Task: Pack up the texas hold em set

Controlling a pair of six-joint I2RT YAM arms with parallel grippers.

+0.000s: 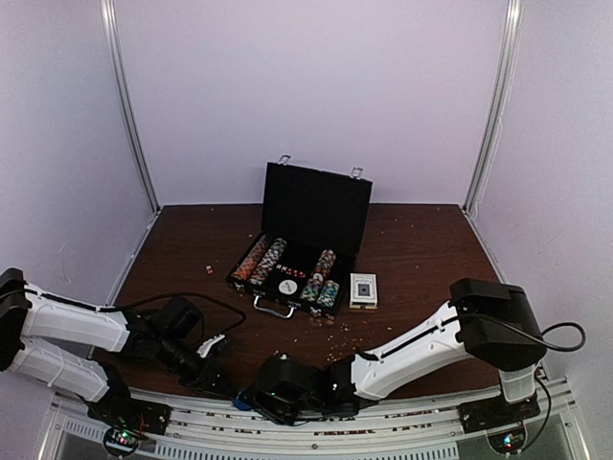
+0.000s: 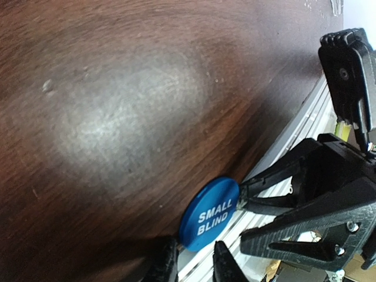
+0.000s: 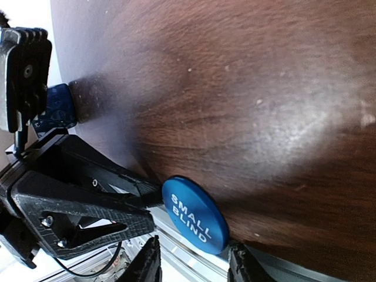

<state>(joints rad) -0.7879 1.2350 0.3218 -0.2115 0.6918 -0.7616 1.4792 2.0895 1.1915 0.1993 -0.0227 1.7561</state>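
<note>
Looking down from the top external view, the case [image 1: 316, 206] sits open mid-table with its lid upright at the back, so the tray faces the arms and can take more pieces. The chip rows [image 1: 263, 259] lie inside it, the card deck box [image 1: 363, 289] lies just beside its right side, and a die [image 1: 208, 270] lies apart on its left. Both arms fold low to the near edge of the table [image 1: 421, 249], where the left gripper [image 1: 218, 369] and the right gripper [image 1: 263, 393] meet over a blue speck, the button [image 1: 238, 403]. The left wrist view shows that button, marked SMALL BLIND, tilted on edge between the two grippers at the table's lip. That tilt probably gives the fingers a way to reach its thin rim. The left jaws show a narrow gap with the button's lower rim at it, while the right gripper's tips show at the opposite edge. In the right wrist view the right jaws stand wider apart, either side of the rim. Neither view shows whether either pair is actually clamped on the button.
</note>
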